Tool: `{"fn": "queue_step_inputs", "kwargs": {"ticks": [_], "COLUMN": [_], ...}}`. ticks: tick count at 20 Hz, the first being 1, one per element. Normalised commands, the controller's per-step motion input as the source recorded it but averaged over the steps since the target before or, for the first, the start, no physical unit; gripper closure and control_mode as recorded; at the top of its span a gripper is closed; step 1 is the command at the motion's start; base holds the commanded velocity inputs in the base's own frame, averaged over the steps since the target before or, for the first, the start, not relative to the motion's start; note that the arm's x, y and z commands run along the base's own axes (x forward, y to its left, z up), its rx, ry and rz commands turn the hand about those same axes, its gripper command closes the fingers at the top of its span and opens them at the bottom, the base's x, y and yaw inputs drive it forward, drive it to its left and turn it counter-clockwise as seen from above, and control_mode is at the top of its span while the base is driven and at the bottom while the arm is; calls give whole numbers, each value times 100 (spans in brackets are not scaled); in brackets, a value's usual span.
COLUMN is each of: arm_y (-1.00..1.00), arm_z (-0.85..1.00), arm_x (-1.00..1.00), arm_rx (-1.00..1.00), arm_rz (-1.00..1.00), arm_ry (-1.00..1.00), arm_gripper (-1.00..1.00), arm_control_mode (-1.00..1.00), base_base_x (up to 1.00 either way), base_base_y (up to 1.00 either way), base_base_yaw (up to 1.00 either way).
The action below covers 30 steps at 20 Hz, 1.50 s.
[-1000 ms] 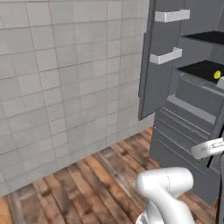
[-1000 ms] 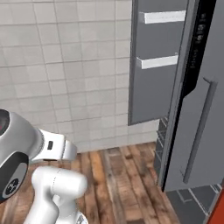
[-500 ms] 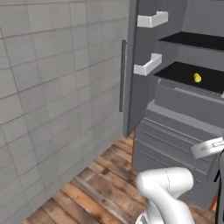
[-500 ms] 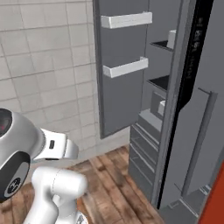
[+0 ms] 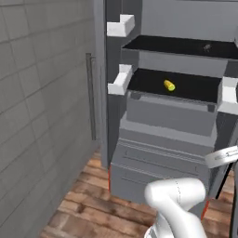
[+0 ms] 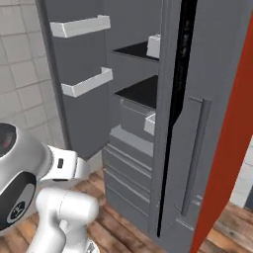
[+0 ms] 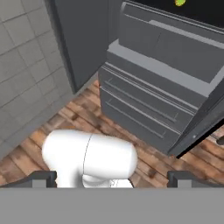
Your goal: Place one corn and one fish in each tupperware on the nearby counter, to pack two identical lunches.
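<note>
From my left base view I see an open fridge (image 5: 162,139) filling the centre and right of the frame, with a yellowish corn (image 5: 169,86) lying on its lower black shelf (image 5: 186,86), upper centre of the picture; a second black shelf (image 5: 186,46) sits above it with a small dark speck on it at the upper right that I cannot make out. The arm (image 5: 176,209) rises at the bottom centre-right, well below the corn. White door bins (image 5: 121,79) stand at the upper left of the opening, and grey drawers (image 5: 158,162) fill the middle. In my right base view the fridge door (image 6: 79,74) with its white bins is at the upper left, the black shelves are at upper centre, and a red cabinet front (image 6: 227,148) runs down the right edge; the arm sits at the lower left over the wood floor (image 6: 123,232). In my hand view a slice of the corn (image 7: 180,2) is cut by the top edge, upper right of centre, looking greenish-yellow there, far from the gripper (image 7: 112,179) at the bottom. The two dark fingertips (image 7: 41,178) stand wide apart at the lower left and lower right, holding nothing and touching nothing. I can read no writing or labels anywhere.
</note>
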Motion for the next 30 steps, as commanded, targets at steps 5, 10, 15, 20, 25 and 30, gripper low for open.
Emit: {"fn": "queue_step_inputs", "kwargs": {"ticks": [5,10,15,20,25,30], "arm_y": [0,0,0,0,0,0], "arm_z": [0,0,0,0,0,0], "arm_x": [0,0,0,0,0,0], "arm_rx": [0,0,0,0,0,0], "arm_rz": [0,0,0,0,0,0], "arm_ry": [0,0,0,0,0,0], "arm_gripper": [-100,-100,-100,-100,-100,-100], "arm_control_mode": [100,100,100,100,100,100], "base_base_x": [60,44,29,6,39,70], "base_base_y": [35,56,45,-11,-13,-17], "base_base_yaw": [-57,-54,-44,-22,-9,0]}}
